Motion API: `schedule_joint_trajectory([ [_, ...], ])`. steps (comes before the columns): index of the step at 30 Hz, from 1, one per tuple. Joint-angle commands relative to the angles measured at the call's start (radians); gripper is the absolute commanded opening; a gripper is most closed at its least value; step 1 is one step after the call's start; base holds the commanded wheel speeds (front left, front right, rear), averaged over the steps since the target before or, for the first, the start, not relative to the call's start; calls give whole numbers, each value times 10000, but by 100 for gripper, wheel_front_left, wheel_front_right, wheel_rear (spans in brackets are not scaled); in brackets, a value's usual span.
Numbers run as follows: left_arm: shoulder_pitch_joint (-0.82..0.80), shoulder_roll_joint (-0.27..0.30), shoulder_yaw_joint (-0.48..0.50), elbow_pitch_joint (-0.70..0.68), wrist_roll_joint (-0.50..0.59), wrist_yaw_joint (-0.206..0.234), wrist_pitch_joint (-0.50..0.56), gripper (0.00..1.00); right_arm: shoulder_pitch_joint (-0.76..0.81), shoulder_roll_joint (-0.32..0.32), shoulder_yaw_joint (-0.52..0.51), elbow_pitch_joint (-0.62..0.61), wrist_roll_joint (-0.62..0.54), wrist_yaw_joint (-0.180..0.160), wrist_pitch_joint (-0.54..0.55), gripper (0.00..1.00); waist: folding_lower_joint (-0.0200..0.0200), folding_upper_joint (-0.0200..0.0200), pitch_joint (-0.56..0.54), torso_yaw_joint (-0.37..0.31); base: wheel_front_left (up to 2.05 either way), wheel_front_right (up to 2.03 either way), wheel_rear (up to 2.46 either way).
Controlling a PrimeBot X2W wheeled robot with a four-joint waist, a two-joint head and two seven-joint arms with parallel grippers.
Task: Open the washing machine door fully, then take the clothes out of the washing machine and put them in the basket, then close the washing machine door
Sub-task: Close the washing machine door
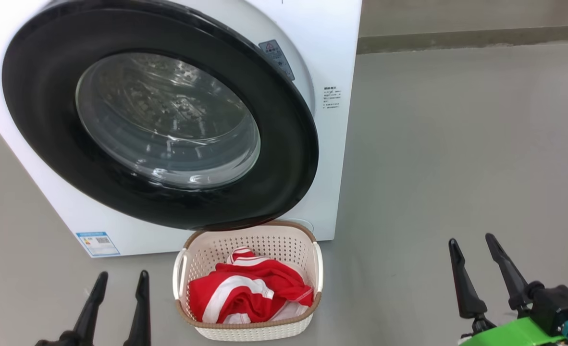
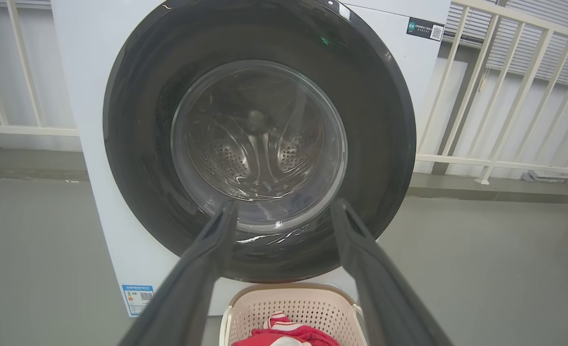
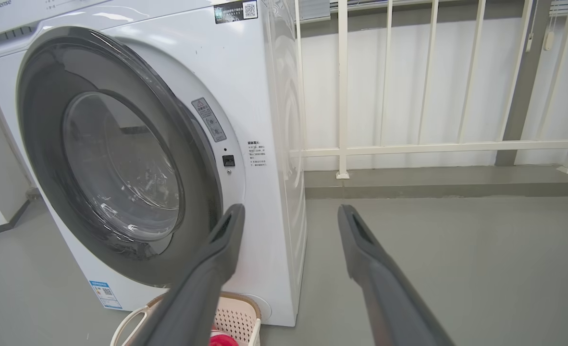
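The left claw [image 1: 123,277] and right claw [image 1: 471,239] gape wide, holding nothing, above grey floor [image 1: 457,144]. Ahead between them the basket [image 1: 250,332] holds the red clothes [image 1: 250,293], just under the door [image 1: 39,110], which stands ajar on the washing machine [image 1: 332,72]. A white railing [image 3: 341,96] stands beyond the right claw.

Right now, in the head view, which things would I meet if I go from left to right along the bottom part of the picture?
left gripper → basket, with the clothes inside it → right gripper
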Motion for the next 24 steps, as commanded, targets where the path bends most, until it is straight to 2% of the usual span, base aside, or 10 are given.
schedule_joint_trajectory([
  [1,-165,63,469,-294,141,3,-121,100,-65,-91,180,-227,135,62,-63,100,0,-1,-44,-3,0,0,0],
  [19,-75,-376,782,-171,760,-427,-122,100,-91,-91,278,-172,-48,62,-63,100,0,-1,-96,103,0,0,0],
  [20,-83,-398,769,-156,771,-453,-122,100,-112,-91,285,-147,-48,62,-63,93,0,-1,-81,140,0,0,0],
  [21,-88,-416,739,-134,780,-478,-122,100,-134,-91,284,-116,-26,62,-63,73,0,-1,-67,187,0,0,0],
  [22,-99,-429,702,-120,793,-502,-122,100,-161,-91,290,-52,63,62,-63,42,0,-1,-53,241,0,0,0],
  [23,-119,-436,659,-116,808,-521,-122,100,-202,-91,293,27,110,62,-63,0,0,-1,-41,299,0,0,0],
  [24,-145,-439,616,-122,821,-536,-122,100,-267,-91,297,100,114,62,-63,0,0,-1,-22,358,0,0,0],
])
